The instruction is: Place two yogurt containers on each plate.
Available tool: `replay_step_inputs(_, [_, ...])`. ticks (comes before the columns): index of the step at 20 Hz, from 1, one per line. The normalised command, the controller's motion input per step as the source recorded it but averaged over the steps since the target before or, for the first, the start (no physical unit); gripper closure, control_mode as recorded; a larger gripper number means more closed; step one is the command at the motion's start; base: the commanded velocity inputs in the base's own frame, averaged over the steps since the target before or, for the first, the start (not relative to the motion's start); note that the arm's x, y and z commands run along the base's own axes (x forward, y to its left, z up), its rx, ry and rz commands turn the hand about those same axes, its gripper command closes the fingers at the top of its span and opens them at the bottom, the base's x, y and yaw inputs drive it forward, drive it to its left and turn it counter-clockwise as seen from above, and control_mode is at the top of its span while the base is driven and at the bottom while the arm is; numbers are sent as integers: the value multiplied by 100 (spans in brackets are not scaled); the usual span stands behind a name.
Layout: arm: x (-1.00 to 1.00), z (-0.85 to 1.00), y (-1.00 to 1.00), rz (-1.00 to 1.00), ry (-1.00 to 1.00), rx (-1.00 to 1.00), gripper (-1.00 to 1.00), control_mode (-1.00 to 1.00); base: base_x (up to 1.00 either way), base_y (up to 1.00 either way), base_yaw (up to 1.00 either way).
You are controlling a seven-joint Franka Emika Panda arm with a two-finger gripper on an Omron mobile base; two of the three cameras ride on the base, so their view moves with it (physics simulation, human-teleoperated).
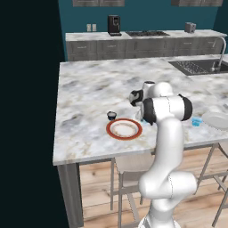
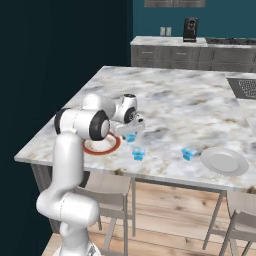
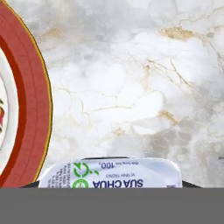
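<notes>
— What is the hand (image 2: 131,134) gripping?
— It is clamping a small translucent blue yogurt cup (image 3: 111,174) with a glossy printed foil lid, beside the orange-rimmed round plate (image 1: 124,129) near the marble bench's (image 1: 89,89) front edge.

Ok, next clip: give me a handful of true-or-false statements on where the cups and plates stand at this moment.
1. The orange-rimmed plate has nothing on it. True.
2. The black yogurt cup sits on the white-grey plate. False: it stands on the counter beside the orange-rimmed plate.
3. The pincer is down at a blue yogurt cup near the orange-rimmed plate. True.
4. Two blue cups rest on the white-grey plate. False: that plate is bare; two blue cups stand on the counter near it.
</notes>
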Motion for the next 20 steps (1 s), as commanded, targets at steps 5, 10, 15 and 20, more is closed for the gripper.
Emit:
replay_step_inputs(5, [-61,55,39,-8,0,0,100,-100,0,0,0])
replay_step_inputs(10, [-61,13,80,-22,0,0,100,-100,0,0,0])
replay_step_inputs(15, [-36,-3,82,-27,-1,-1,100,-100,0,0,0])
replay_step_inputs(20, [23,-13,-2,-21,0,-19,100,-100,0,0,0])
